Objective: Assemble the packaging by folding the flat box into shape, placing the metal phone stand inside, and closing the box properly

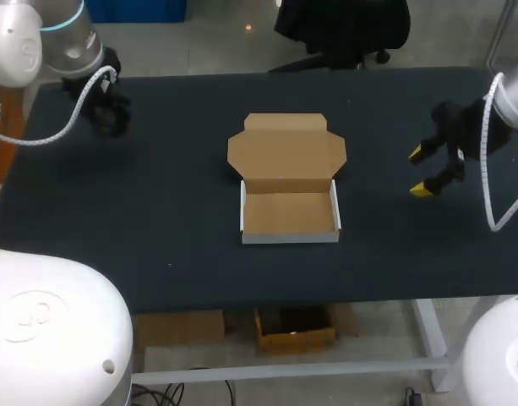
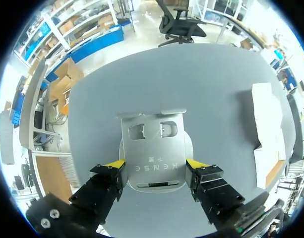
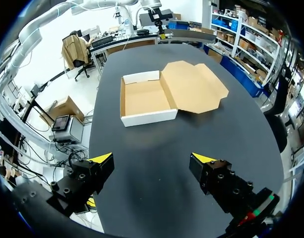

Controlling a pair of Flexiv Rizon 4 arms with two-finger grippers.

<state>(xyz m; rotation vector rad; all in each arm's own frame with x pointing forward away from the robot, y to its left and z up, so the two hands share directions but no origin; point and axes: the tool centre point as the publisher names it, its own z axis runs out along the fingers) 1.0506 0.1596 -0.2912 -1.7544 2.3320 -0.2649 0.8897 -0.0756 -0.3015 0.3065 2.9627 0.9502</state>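
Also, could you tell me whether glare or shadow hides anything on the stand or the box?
Left wrist view: the metal phone stand has a soft sheen, cutouts plain. Head view: the box is evenly lit; the left gripper is dark against the dark table, stand unseen. Right wrist view: the box shows plainly.

Box [image 1: 290, 211]: the top is open and the interior is bare, so there is free entry from above. Low walls bound its front and both sides. The lid [image 1: 286, 152] lies folded back behind the box and covers the table [image 1: 174, 186] there.

Bare surface left, right and in front of the box gives open passage.

The right gripper [image 1: 420, 172] stands well right of the box with its fingers spread wide.

The left gripper [image 2: 155, 162], far left and behind the box, is occupied: its fingers press both sides of the metal phone stand [image 2: 152, 148].
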